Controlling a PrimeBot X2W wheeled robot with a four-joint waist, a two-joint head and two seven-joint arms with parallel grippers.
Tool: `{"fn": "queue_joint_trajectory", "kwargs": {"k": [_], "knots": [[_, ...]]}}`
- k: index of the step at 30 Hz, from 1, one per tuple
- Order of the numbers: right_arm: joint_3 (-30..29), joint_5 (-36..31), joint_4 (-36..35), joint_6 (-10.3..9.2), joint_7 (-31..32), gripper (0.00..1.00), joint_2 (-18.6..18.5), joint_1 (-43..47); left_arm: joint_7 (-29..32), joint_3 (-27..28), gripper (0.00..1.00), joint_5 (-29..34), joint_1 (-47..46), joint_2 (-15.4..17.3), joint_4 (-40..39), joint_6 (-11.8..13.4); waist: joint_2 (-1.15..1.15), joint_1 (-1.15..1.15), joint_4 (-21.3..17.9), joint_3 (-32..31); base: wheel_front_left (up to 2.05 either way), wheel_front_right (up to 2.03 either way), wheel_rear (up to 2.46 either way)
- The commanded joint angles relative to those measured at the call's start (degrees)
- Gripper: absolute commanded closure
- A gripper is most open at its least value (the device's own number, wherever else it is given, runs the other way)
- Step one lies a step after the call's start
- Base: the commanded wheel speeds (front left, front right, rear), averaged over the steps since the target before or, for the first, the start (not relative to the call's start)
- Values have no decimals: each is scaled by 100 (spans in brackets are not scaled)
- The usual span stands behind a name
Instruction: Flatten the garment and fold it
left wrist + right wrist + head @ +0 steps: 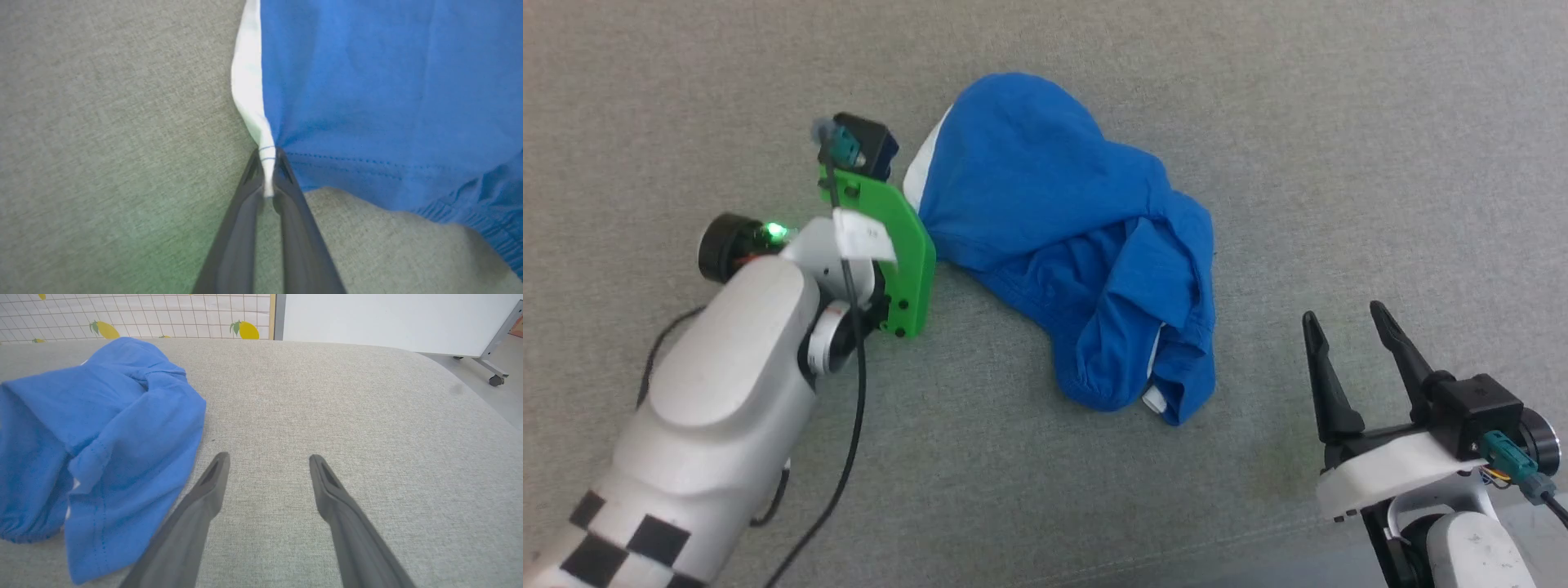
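Found the garment (1054, 237) bunched in a blue heap on the grey fabric surface (1298, 122), centre of head view — not flat, not folded. Noted a white side stripe (920, 175) at its left edge, a gathered elastic edge (1094, 396) at the near end, and a small white label (1153, 400) poking out beside it.

Marked the left gripper (268, 157) as pinched tight on that white stripe, right at the stitched hem corner. Fingers (241, 228) together, cloth between the tips, blue panel running off to the right in left wrist view. In head view, tips hidden behind the green wrist plate (903, 253), up against the garment's left edge.

Marked the right gripper (1342, 312) as spread wide and holding nothing — near the garment's right side, not touching. Same in right wrist view: heap to the left of the spread jaws, bare grey cloth between them. Beyond the surface's far edge, a lemon-print grid wall (143, 314) and a white panel on castors (388, 318).
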Motion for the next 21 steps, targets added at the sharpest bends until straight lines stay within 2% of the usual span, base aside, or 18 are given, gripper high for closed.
{"fn": "queue_joint_trajectory", "kwargs": {"k": [1, 8, 13, 21], "knots": [[-6, -31, 23, -9, -13, 0, 21, -78, -153, 20, 100, -26, 287, 42, 67, 44, 0, -1, 100, -158, 0, 0, 0], [-18, -154, 64, -9, 110, 0, 21, 18, -1199, 536, 100, -19, 598, 178, -285, 429, 0, -1, 382, -706, 0, 0, 0], [31, -187, 72, -9, 245, 0, 21, 104, -1961, 989, 100, 134, 621, 394, -773, 790, 0, -1, 570, -1159, 0, 0, 0], [144, -149, 88, -9, 373, 0, 21, 216, -2483, 1417, 100, 343, 199, 626, -1883, 1019, 0, -1, 578, -1587, 0, 0, 0]]}}
